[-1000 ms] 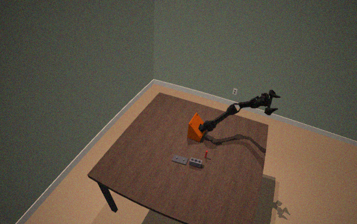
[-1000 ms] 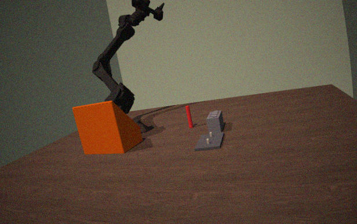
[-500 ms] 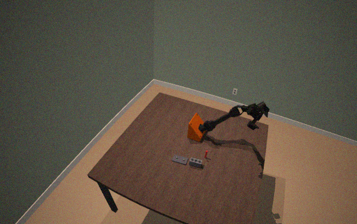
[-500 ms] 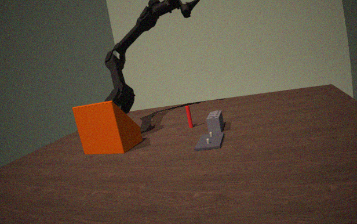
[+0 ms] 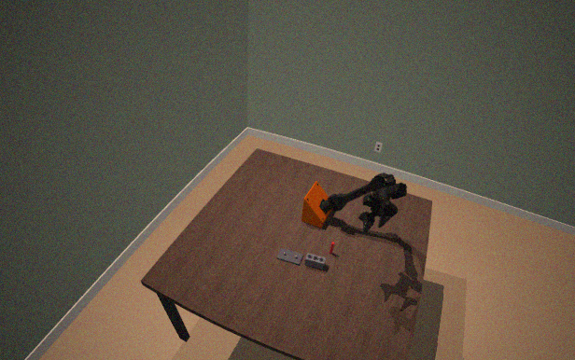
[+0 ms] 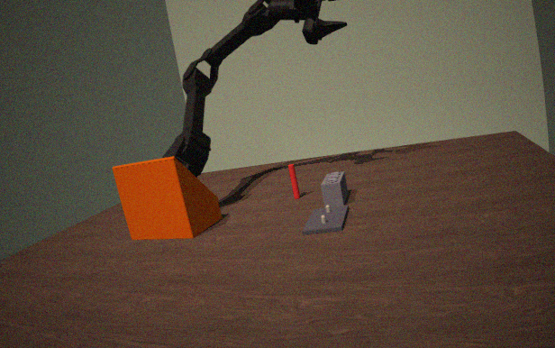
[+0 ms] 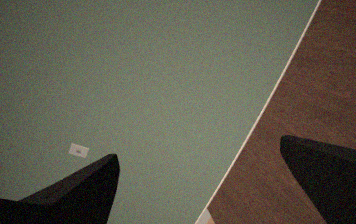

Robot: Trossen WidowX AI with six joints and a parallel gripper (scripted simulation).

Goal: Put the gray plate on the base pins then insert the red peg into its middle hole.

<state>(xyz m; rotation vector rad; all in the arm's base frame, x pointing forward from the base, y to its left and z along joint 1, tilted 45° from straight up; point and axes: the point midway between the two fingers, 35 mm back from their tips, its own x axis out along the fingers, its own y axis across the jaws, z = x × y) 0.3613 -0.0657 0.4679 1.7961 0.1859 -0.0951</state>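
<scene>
one peg [image 5: 332,248] [image 6: 294,181] — two pins (both pale)

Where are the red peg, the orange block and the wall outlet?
red peg [image 5: 332,248] [image 6: 294,181]: top and exterior, its shaft
orange block [image 5: 312,214] [image 6: 155,200]: top and exterior, its side
wall outlet [image 5: 378,146] [image 7: 79,150]: top and wrist, its faceplate
</scene>
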